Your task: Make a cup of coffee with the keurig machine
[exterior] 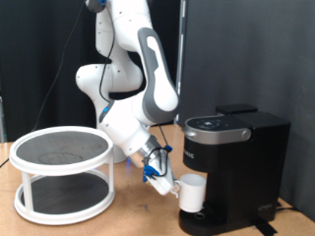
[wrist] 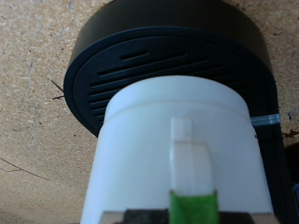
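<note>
The pincer [exterior: 169, 183] is closed on the handle of the plain white ceramic cup [exterior: 191, 193], holding it just over the round drip base of the tall matte-black keurig machine [exterior: 236, 157], so an off-centre release risks tipping it off the edge.

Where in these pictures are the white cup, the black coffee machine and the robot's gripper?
cup [exterior: 191, 193]: exterior view, on its white side wall.
keurig machine [exterior: 241, 157]: exterior view, on its black front body.
gripper [exterior: 169, 183]: exterior view, at the fingertips holding the cup.
</note>
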